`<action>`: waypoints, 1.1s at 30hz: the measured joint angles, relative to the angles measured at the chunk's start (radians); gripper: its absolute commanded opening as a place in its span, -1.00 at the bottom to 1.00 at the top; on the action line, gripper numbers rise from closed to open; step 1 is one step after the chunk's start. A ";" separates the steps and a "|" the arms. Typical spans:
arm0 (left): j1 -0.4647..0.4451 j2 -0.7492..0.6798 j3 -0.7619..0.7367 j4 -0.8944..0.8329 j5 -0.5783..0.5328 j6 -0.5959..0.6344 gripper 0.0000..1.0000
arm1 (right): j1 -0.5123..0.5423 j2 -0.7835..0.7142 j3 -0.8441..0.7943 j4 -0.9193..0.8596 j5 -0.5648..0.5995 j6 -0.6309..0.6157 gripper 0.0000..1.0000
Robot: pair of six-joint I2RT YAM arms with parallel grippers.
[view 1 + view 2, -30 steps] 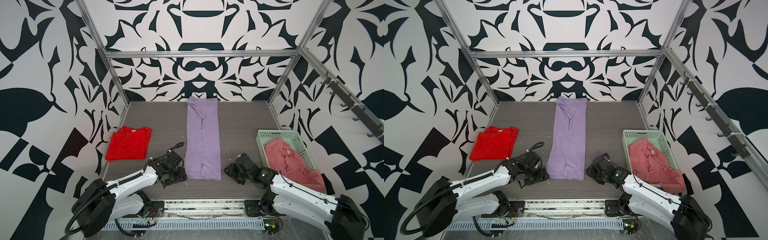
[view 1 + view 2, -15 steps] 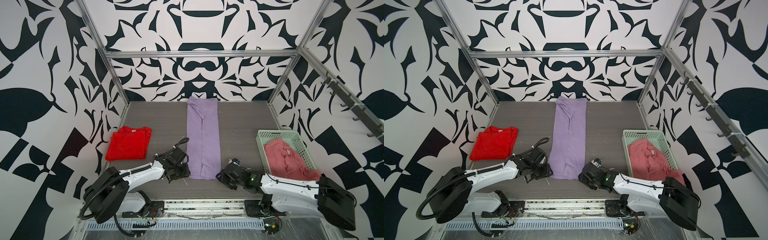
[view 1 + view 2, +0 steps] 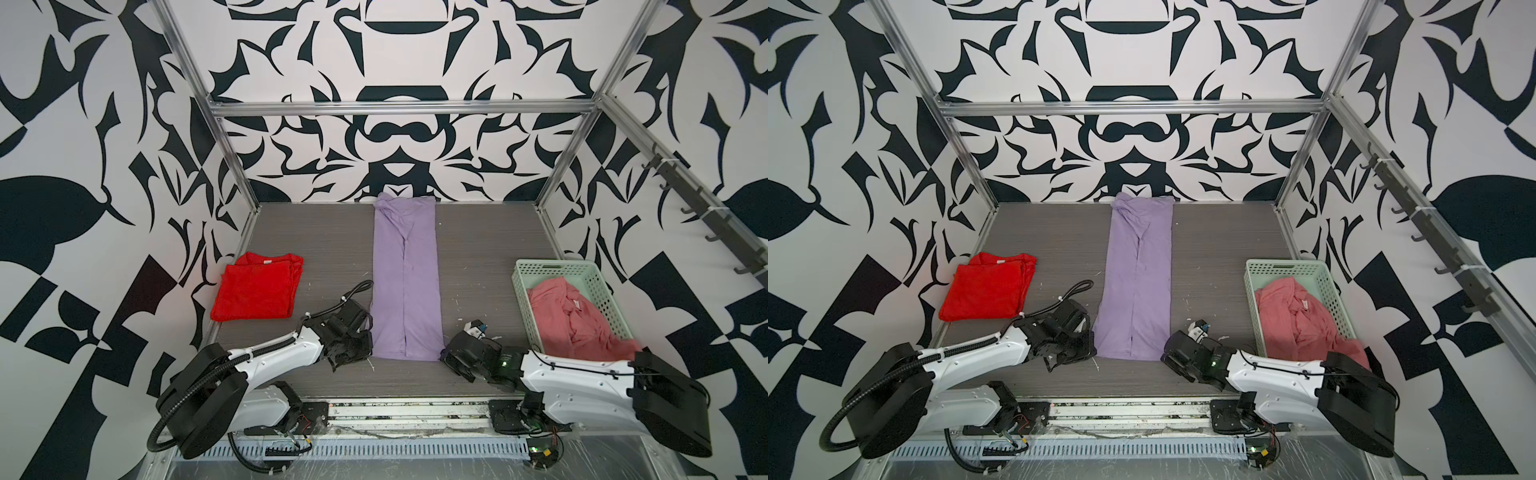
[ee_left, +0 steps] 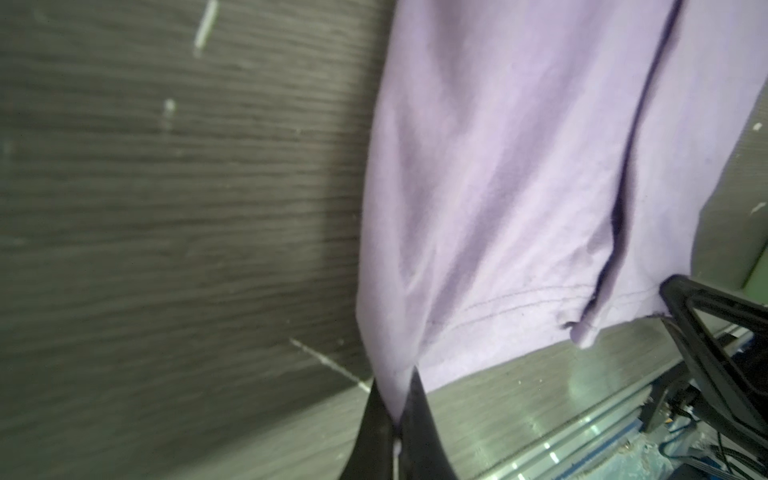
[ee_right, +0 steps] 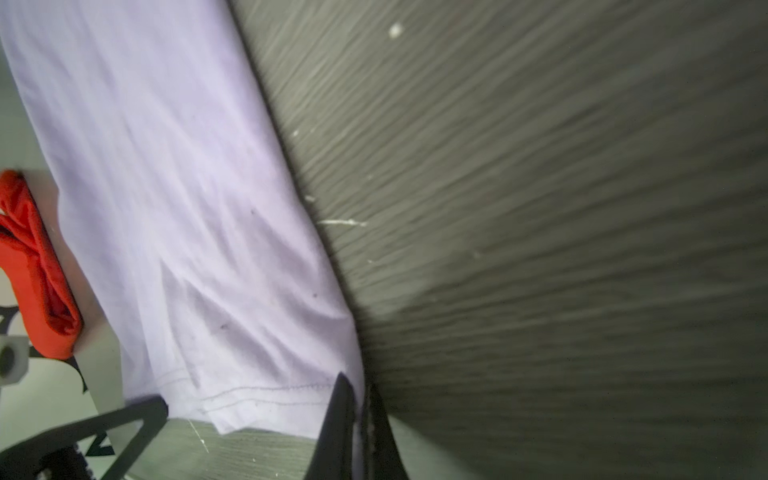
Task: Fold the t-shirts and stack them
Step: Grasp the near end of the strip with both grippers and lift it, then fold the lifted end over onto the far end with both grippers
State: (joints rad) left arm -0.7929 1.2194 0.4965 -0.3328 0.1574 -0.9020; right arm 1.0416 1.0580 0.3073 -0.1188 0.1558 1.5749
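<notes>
A lilac t-shirt (image 3: 405, 274) (image 3: 1139, 274) lies folded into a long strip down the middle of the table in both top views. My left gripper (image 3: 369, 348) (image 4: 397, 392) is shut on its near left hem corner (image 4: 395, 382). My right gripper (image 3: 445, 356) (image 5: 360, 399) is shut on its near right hem corner (image 5: 357, 386). A folded red t-shirt (image 3: 254, 293) (image 3: 987, 291) rests at the table's left edge. A crumpled salmon pink t-shirt (image 3: 575, 318) (image 3: 1304, 322) fills the basket on the right.
The pale green perforated basket (image 3: 523, 270) (image 3: 1252, 270) stands at the right edge, beside my right arm. Patterned walls and metal frame posts (image 3: 232, 166) close in the table on three sides. The grey table (image 3: 332, 245) shows bare wood either side of the lilac strip.
Both grippers moved inward to the lilac shirt's near hem corners and closed on them. The shirts and basket have not moved.
</notes>
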 measured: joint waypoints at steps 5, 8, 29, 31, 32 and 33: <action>-0.008 -0.153 -0.049 -0.037 0.041 -0.040 -1.00 | 0.028 -0.045 0.047 -0.113 -0.003 -0.028 -1.00; -0.014 -0.254 -0.055 -0.075 0.066 -0.076 -1.00 | 0.066 -0.033 0.091 -0.154 -0.003 -0.037 -1.00; 0.294 0.314 0.634 -0.185 0.126 0.164 -1.00 | -0.354 0.357 0.677 -0.235 -0.025 -0.423 -1.00; 0.333 0.410 0.725 -0.190 0.145 0.199 -1.00 | -0.417 0.443 0.745 -0.222 -0.072 -0.470 -1.00; 0.351 0.467 0.783 -0.193 0.158 0.220 -1.00 | -0.445 0.487 0.780 -0.212 -0.097 -0.491 -1.00; 0.364 0.515 0.831 -0.193 0.168 0.235 -1.00 | -0.469 0.529 0.813 -0.203 -0.117 -0.510 -1.00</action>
State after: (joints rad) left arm -0.4286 1.7340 1.3277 -0.5259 0.3252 -0.6670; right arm 0.5724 1.5875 1.1202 -0.3222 0.0387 1.0649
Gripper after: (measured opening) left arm 0.052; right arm 0.052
